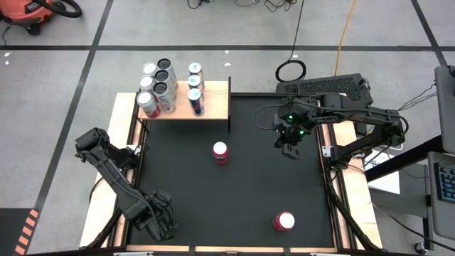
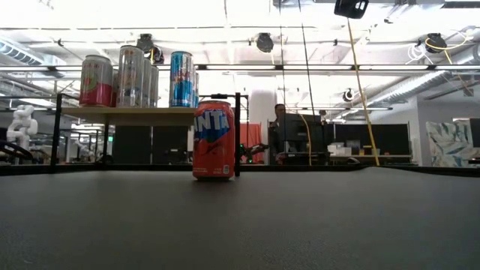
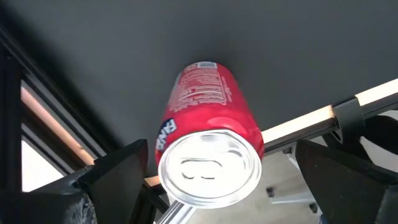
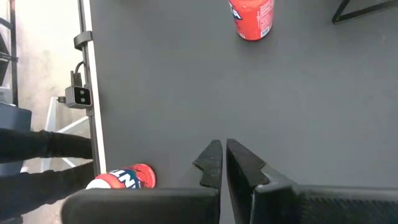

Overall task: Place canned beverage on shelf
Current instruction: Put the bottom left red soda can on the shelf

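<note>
red can [image 1: 220, 152] stands apart from right hand [image 1: 290, 151].

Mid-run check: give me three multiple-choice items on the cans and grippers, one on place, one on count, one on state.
1. The red drink can nearest the pale wooden shelf stands:
A) on the shelf board
B) on the black tabletop mat, just off the shelf's corner
C) in the left gripper

2. Red cans standing on the mat:
A) one
B) three
C) four

3. The right gripper is:
A) shut on a can
B) wide open
C) shut, holding nothing

Key:
1. B, the high view shows it upright on the mat, apart from the shelf.
2. B, a second red can stands near the mat's corner on the right arm's side, and a third between the left gripper's open fingers.
3. C, in the right wrist view its fingers nearly meet over bare mat.
</note>
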`<state>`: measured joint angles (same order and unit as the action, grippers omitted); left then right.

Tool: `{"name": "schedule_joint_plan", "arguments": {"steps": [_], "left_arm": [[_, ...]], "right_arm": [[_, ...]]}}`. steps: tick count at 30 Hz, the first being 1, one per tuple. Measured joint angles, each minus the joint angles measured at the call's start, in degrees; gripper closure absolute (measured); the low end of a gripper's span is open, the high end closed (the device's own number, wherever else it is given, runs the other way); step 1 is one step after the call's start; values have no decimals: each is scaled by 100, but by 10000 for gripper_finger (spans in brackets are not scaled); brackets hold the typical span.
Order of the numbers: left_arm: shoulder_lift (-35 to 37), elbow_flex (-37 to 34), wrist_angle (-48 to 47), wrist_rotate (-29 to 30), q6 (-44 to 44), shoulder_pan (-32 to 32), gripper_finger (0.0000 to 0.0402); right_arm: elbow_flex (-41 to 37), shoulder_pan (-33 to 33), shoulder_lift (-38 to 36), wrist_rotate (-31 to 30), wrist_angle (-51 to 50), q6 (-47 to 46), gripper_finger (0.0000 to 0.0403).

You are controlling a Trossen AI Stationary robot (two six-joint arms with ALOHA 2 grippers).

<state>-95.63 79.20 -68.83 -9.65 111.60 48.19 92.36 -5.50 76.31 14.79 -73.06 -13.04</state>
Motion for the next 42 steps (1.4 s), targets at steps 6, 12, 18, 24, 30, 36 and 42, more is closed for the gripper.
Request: {"name": "schedule_joint_plan", "arguments": {"steps": [6,12,18,24,30,36,42], "left_arm": [[-9,-2,58,4,10,6,2],[-9,-126,64,-107,57,6,2],[-9,-256,107,-380,55,6,2],[-5,-356,384,-361,56,6,14],[-5,-474,500,-365,58,-17,50],[-5,-474,516,-395,56,-21,88],[0,-470,521,-430,54,-23,125]], "right_arm": [[0,0,0,0,0,0,403],[0,0,0,2,0,0,403],[0,24,0,2,-2,-56,403],[0,158,0,-12,4,-87,403],[0,307,0,-300,42,-131,403],[0,376,0,-310,104,-131,403],[0,374,0,-325,131,-131,403]]}}
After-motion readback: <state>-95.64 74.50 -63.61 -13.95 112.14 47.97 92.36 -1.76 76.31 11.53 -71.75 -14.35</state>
